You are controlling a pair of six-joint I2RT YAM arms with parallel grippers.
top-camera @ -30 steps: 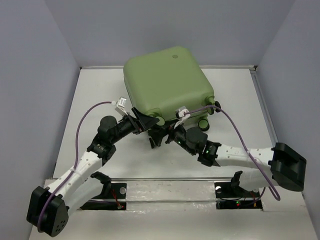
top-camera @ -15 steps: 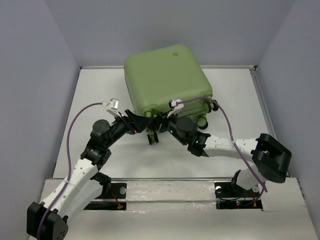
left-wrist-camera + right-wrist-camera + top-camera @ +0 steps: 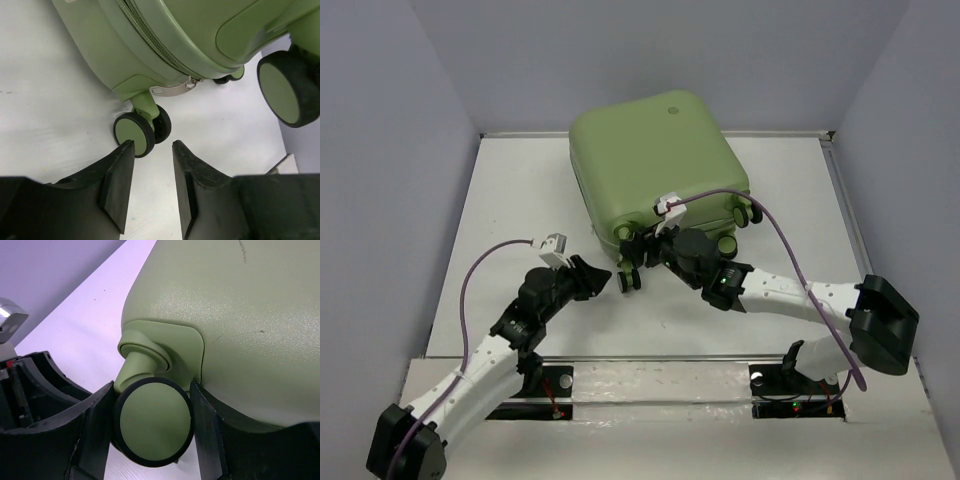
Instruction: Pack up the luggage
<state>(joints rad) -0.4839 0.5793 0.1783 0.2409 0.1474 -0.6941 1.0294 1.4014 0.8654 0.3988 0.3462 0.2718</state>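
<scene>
No lettering, brand or number is legible on the luggage or anything else.

Luggage sage green; caster wheels green, black-rimmed; table white; cables purple.

Luggage: matt, finely textured plastic shell; zip pull shiny metal.

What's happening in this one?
Two robot arms are working at the wheel end of a closed sage-green suitcase. The right gripper is closed around one caster wheel. The left gripper is open just short of a second caster, holding nothing.
</scene>
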